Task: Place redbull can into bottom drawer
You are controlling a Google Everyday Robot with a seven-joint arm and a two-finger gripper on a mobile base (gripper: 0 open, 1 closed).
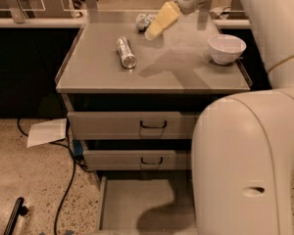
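Note:
The redbull can (126, 52) lies on its side on the grey cabinet top (152, 72), left of middle, its shiny round end toward me. My gripper (156, 28) hovers above the back middle of the top, to the right of the can and apart from it, with nothing seen in it. The bottom drawer (137, 204) is pulled out at floor level, its flat grey floor bare; its right part is hidden behind my arm.
A white bowl (226, 48) stands at the right of the top. A crumpled silver-green foil packet (143, 21) lies at the back, partly behind the gripper. My large white arm (250, 160) fills the right foreground. Two upper drawers (137, 124) are closed. Cables and white paper (46, 132) lie on the floor at left.

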